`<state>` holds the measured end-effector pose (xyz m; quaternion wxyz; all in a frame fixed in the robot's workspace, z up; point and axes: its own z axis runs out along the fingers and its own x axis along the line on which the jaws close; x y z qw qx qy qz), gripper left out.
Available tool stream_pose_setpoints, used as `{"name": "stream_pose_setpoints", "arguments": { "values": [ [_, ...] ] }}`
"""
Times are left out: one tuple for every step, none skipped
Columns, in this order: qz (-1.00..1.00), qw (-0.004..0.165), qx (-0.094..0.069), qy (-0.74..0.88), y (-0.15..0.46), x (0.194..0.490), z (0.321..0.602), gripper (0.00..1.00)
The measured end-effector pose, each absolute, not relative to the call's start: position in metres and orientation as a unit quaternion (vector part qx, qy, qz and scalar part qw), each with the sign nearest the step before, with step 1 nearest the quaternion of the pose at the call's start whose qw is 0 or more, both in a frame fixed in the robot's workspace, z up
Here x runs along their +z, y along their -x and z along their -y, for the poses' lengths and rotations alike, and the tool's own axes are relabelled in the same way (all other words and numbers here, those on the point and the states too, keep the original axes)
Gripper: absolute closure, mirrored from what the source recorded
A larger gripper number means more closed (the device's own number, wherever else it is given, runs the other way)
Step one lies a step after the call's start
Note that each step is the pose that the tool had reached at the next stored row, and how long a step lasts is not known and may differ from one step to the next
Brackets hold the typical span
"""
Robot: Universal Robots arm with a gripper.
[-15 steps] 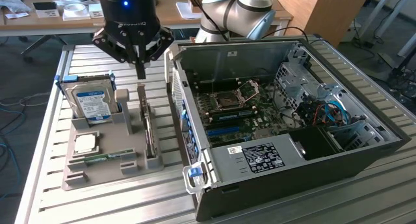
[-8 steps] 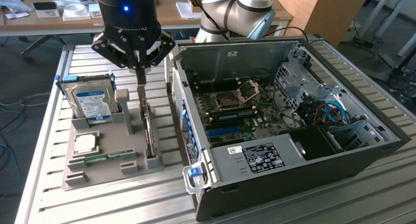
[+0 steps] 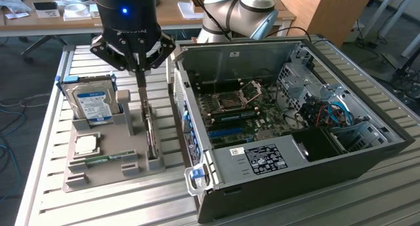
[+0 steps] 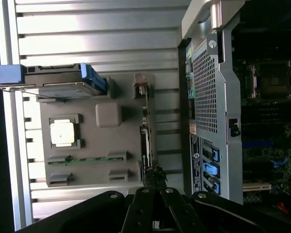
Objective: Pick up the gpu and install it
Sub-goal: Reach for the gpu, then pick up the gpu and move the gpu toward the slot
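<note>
The gpu (image 3: 152, 137) is a thin dark card standing on edge in a slot along the grey tray's (image 3: 108, 179) side nearest the computer. In the wrist view the gpu (image 4: 145, 133) shows as a narrow strip seen edge-on. My gripper (image 3: 139, 69) hangs above the tray over that slot, pointing straight down with its fingers shut. In the wrist view the gripper (image 4: 155, 175) has its dark fingertips together just past one end of the card, and I see nothing held between them.
The tray (image 4: 97, 145) also carries a blue-labelled hard drive (image 3: 92, 100), a square processor (image 3: 87, 145) and a green RAM stick (image 3: 105, 158). The open computer case (image 3: 262, 159) lies at the exterior view's right, its motherboard (image 3: 239, 110) exposed. Behind stands a cluttered desk (image 3: 72, 12).
</note>
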<state>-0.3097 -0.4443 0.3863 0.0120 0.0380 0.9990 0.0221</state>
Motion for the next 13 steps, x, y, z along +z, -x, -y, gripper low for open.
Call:
{"name": "stream_pose_setpoints", "arguments": {
  "values": [
    [-0.999, 0.012, 0.022, -0.038, 0.3099, 0.3862, 0.4445, 0.89],
    [-0.999, 0.012, 0.022, -0.038, 0.3099, 0.3862, 0.4445, 0.89],
    [-0.999, 0.012, 0.022, -0.038, 0.3099, 0.3862, 0.4446, 0.89],
    [-0.999, 0.012, 0.022, -0.038, 0.3099, 0.3862, 0.4446, 0.89],
    [-0.999, 0.012, 0.022, -0.038, 0.3099, 0.3862, 0.4446, 0.89],
    [-0.999, 0.012, 0.022, -0.038, 0.3099, 0.3862, 0.4446, 0.89],
    [-0.999, 0.012, 0.022, -0.038, 0.3099, 0.3862, 0.4446, 0.89],
    [-0.999, 0.012, 0.022, -0.038, 0.3099, 0.3862, 0.4446, 0.89],
    [-0.999, 0.012, 0.022, -0.038, 0.3099, 0.3862, 0.4446, 0.89],
    [-0.999, 0.012, 0.022, -0.038, 0.3099, 0.3862, 0.4446, 0.89],
    [-0.999, 0.012, 0.022, -0.038, 0.3099, 0.3863, 0.4446, 0.89],
    [-0.999, 0.012, 0.022, -0.038, 0.3099, 0.3862, 0.4446, 0.89],
    [-0.999, 0.012, 0.022, -0.038, 0.3099, 0.3863, 0.4446, 0.89]
  ]
}}
